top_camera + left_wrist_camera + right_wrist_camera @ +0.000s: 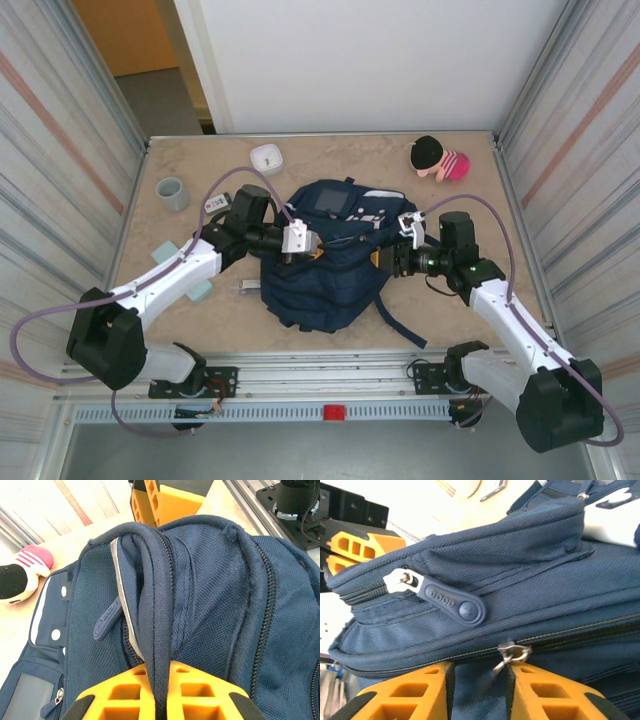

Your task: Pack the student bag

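Two grippers are working on one thing. The left gripper (159, 680) is clamping shut on a dark padded fold at the top of the student bag (325, 285), a large navy-blue fabric backpack with thin white stripes that is lying mid-table between the arms. The right gripper (480, 675) is holding its fingers part open around a small metal zipper slider (510, 654).

Judging by its creases, the bag is looking soft, floppy and fairly light, likely sagging wherever unsupported. Stitched seams and the rubbery navy zip pull (452, 602) are offering the firmest holds.

Around it, a grey-green round cup (172, 193), a small white dish (266, 157) and a black-and-pink plush toy (438, 158) are sitting apart toward the far edge, none seeming to be obstructing the bag.
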### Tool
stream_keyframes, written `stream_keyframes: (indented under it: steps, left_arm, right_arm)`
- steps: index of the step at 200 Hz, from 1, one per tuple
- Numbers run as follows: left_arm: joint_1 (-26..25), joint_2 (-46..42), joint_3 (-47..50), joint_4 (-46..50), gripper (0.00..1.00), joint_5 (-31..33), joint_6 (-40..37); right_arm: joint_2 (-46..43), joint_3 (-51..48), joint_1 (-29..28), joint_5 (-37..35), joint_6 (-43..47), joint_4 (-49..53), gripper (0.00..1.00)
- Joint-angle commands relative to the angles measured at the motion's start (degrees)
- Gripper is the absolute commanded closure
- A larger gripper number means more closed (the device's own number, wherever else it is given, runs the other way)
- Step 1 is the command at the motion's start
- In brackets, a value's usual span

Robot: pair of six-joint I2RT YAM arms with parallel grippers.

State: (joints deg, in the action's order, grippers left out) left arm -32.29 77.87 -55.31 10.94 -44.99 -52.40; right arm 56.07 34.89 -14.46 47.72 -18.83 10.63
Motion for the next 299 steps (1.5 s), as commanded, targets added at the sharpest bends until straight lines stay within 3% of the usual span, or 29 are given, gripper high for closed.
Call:
stream_keyframes:
  steps: [1,43,81,116,149,173,187,238,267,299]
  left_arm:
    - [0.5,-3.2,0.0,-9.3,1.0,-3.5,1.7]
    - [0.4,-3.0,-0.1,-9.1,1.0,-3.1,2.5]
    - [-0.5,-1.6,-0.6,-10.1,1.0,7.1,5.8]
    - [-2.7,1.9,-3.1,-9.1,1.0,18.1,8.9]
    - [-3.5,4.8,-4.4,-11.5,1.0,21.0,14.0]
    - [-4.8,6.9,-6.2,-11.0,1.0,22.4,15.5]
    - [-5.6,7.9,-7.1,-10.6,1.0,22.9,15.9]
    - [-7.2,10.0,-9.7,-9.0,1.0,23.2,16.3]
    - [-7.3,9.7,-9.2,-9.1,1.0,23.0,16.5]
    - [-7.2,8.8,-7.4,-10.4,1.0,21.9,15.3]
  right_arm:
    - [0.1,-0.4,-0.6,0.1,-0.2,-0.4,0.64]
    - [0.4,0.5,-0.7,-1.2,-1.2,0.0,0.9]
    - [-1.6,3.2,-3.7,-3.8,-7.3,2.1,0.96]
    - [-1.6,9.7,-17.7,-13.7,-12.8,6.4,0.95]
    - [4.0,15.1,-31.3,-30.4,-21.1,7.9,0.95]
    - [10.0,19.2,-37.2,-40.3,-25.3,11.3,0.94]
    - [13.7,22.5,-40.0,-45.9,-26.1,14.3,0.89]
    - [27.1,38.0,-47.7,-70.0,-27.4,33.8,0.43]
    - [30.1,40.7,-49.6,-69.4,-25.6,32.5,0.34]
    - [25.6,36.9,-49.2,-67.8,-23.3,29.0,0.3]
